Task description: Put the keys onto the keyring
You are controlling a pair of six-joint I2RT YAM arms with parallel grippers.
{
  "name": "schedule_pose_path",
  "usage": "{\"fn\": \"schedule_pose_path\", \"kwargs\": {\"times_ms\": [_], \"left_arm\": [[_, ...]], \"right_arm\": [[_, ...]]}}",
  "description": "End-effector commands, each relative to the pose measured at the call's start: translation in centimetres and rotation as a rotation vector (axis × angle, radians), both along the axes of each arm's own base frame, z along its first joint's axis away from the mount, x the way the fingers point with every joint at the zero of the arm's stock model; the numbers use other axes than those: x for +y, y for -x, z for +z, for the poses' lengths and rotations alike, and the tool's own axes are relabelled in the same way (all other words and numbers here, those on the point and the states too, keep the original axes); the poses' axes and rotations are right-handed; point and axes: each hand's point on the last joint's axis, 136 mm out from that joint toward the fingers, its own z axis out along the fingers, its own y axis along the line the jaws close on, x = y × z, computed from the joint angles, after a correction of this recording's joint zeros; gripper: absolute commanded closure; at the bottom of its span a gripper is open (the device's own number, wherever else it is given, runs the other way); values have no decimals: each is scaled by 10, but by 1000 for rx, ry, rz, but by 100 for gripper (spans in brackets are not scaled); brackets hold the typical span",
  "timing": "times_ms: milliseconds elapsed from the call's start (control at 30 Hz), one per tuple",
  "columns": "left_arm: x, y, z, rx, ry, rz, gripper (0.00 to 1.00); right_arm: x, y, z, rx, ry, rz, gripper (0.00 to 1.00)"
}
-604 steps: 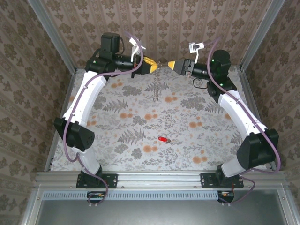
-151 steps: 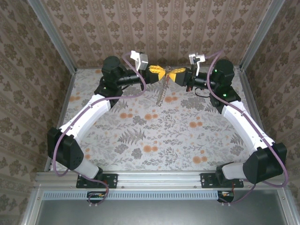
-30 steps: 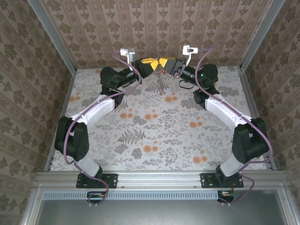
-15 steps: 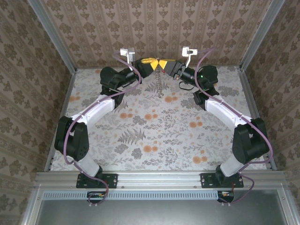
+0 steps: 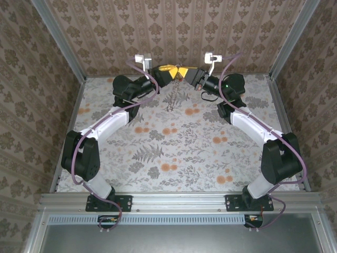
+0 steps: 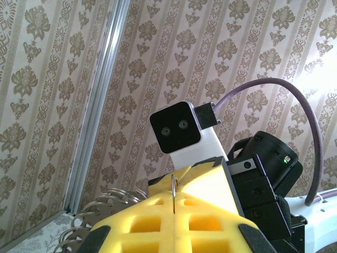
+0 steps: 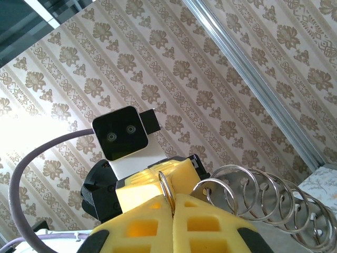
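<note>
You have both arms stretched to the far end of the table point(image 5: 158, 153) and lifted off its flower-printed top. The left gripper point(image 5: 169, 69) and the right gripper point(image 5: 186, 71) meet nose to nose just in front of the back wall point(image 5: 179, 31). The keyring point(image 5: 172, 97) is up there with them. Its top sits where the yellow fingertips come together, and the rest hangs down as a thin chain of loops, slanting a little towards your left arm. You cannot tell from above whether its lower end touches the table.

From the left wrist you see the left gripper's yellow fingers point(image 6: 142, 224) pressed together with no gap along the seam. A thin edge of wire stands up out of that seam, so this gripper is clamped on the keyring. A bunch of the keyring's silvery loops spills out low on the left of the fingers. Right against them, straight ahead, are the right gripper's yellow fingers, with the right arm's camera point(image 6: 176, 126) above and a purple cable point(image 6: 295, 100) arching over.

From the right wrist, your right gripper's fingers point(image 7: 210, 226) are closed as well. A small ring stands upright, pinched in the seam between them. The larger loops of the keyring run off to the right as a coil, side by side, dipping towards the lower corner. The left arm's camera point(image 7: 120, 132) faces you from just behind the pinched ring
</note>
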Motion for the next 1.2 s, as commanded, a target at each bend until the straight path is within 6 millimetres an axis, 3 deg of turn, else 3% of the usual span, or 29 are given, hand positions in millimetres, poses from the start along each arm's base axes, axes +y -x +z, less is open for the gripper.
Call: {"fn": "schedule_pose_path", "kwargs": {"times_ms": [0, 67, 167, 267, 400, 600, 833, 1167], "left_arm": [[-1, 4, 9, -34, 16, 1, 100], [2, 2, 9, -31, -3, 15, 96], [10, -2, 9, -32, -29, 46, 76], [26, -13, 6, -22, -67, 97, 62], [38, -18, 1, -9, -121, 116, 53], [45, -20, -7, -2, -238, 81, 48], [41, -8, -25, 0, -416, -20, 47], [33, 1, -29, 67, -443, -243, 48]], "right_arm": [[0, 16, 20, -61, 2, 17, 100], [1, 15, 16, -57, 28, 14, 100], [1, 13, 7, -48, 88, 6, 100], [-1, 12, -2, -36, 156, 3, 100], [-2, 13, -13, -19, 245, 42, 100], [-5, 17, -32, -17, 383, 102, 100], [-10, 23, -43, -13, 457, 224, 100], [-8, 11, -62, 37, 466, 257, 100]]}}
